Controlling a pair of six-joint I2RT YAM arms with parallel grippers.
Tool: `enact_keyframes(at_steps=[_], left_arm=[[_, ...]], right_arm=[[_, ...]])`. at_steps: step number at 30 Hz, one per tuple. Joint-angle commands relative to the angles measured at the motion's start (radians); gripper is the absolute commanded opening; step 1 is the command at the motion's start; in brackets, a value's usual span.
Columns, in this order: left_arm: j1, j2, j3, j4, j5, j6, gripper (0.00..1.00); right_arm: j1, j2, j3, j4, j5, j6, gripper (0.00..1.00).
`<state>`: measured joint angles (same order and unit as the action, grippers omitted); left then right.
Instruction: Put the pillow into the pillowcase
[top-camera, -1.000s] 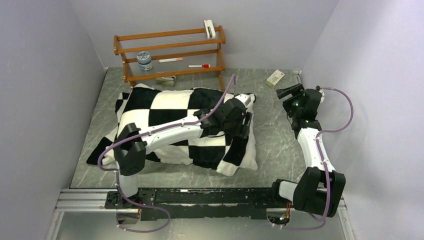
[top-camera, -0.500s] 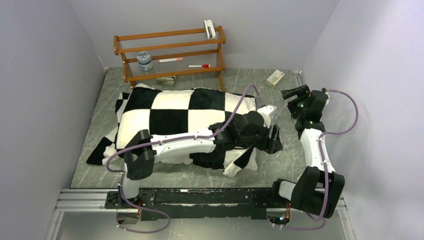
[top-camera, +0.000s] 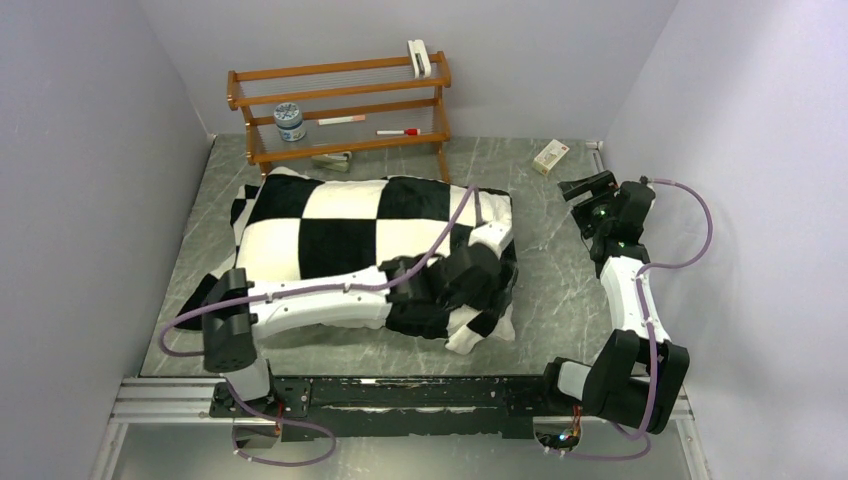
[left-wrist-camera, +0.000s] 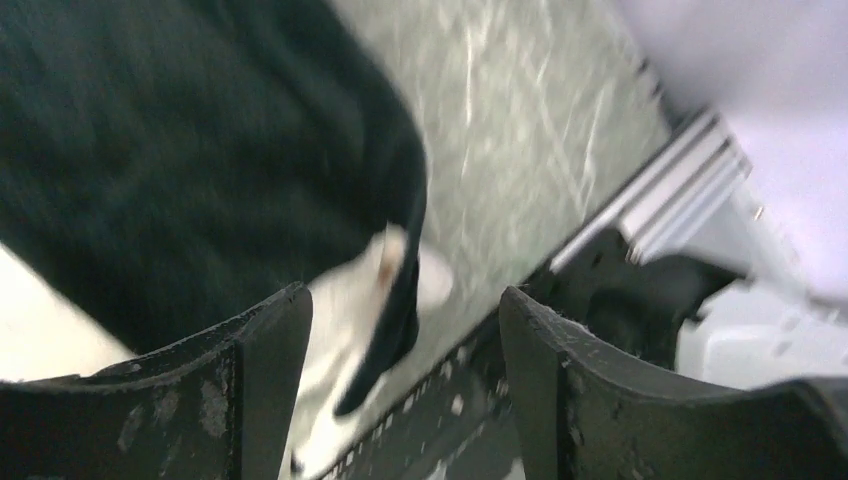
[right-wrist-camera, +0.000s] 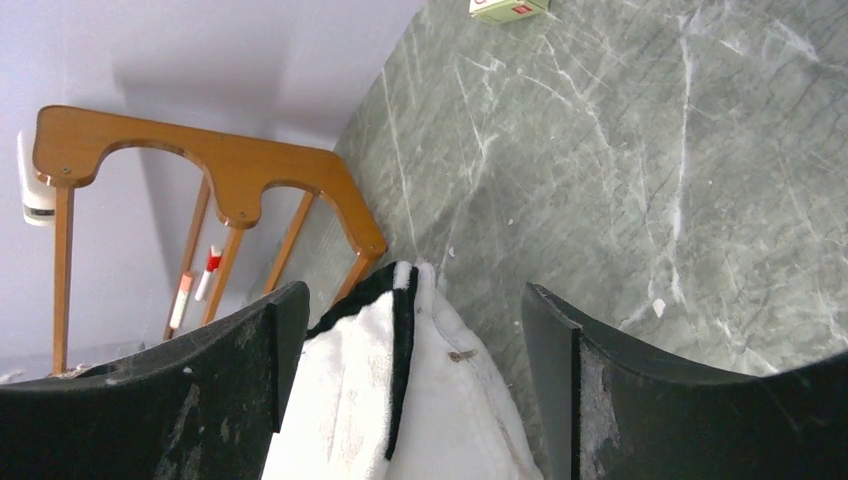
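Note:
The black-and-white checkered pillowcase (top-camera: 350, 225) lies plump across the middle of the table. The white pillow (right-wrist-camera: 470, 400) fills it and pokes out at the right-hand end, beside the case's black hem (right-wrist-camera: 402, 340). My left arm stretches over the case's near side. Its left gripper (top-camera: 478, 285) is open above the near right corner, with a blurred white corner edged in black (left-wrist-camera: 385, 300) showing between the fingers and nothing held. My right gripper (top-camera: 585, 188) hovers open to the right of the case's far right corner, apart from it.
A wooden rack (top-camera: 340, 105) stands at the back with a jar (top-camera: 289, 121), a marker and small items on it. A small box (top-camera: 550, 156) lies at the back right. Walls close in on the left and right. The metal rail (top-camera: 400, 395) runs along the near edge.
My left arm swung right past the pillowcase's end, then drew back over its near right corner, still open. The right gripper shifted slightly.

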<state>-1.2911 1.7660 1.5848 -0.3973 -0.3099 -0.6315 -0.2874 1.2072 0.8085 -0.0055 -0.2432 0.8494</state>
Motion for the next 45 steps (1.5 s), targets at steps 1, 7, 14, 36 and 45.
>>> enact_keyframes(at_steps=[1,7,14,36,45], left_arm=[[-0.04,-0.071,-0.203,0.127,0.042,-0.073,0.73],[-0.126,0.061,-0.117,0.254,0.158,-0.069,0.72],[-0.15,0.048,-0.067,0.331,0.138,-0.001,0.72],[-0.052,0.563,0.509,-0.322,-0.717,0.224,0.97],[0.003,0.841,0.534,-0.359,-0.787,0.274,0.81]], right_arm=[[-0.012,-0.001,0.022,0.01,-0.018,-0.012,0.81],[-0.015,-0.024,0.015,-0.016,-0.001,-0.016,0.81],[-0.028,-0.023,0.02,-0.027,-0.002,-0.024,0.81],[-0.036,0.032,0.003,-0.008,-0.023,-0.023,0.82],[-0.036,0.031,-0.015,0.002,-0.028,-0.035,0.82]])
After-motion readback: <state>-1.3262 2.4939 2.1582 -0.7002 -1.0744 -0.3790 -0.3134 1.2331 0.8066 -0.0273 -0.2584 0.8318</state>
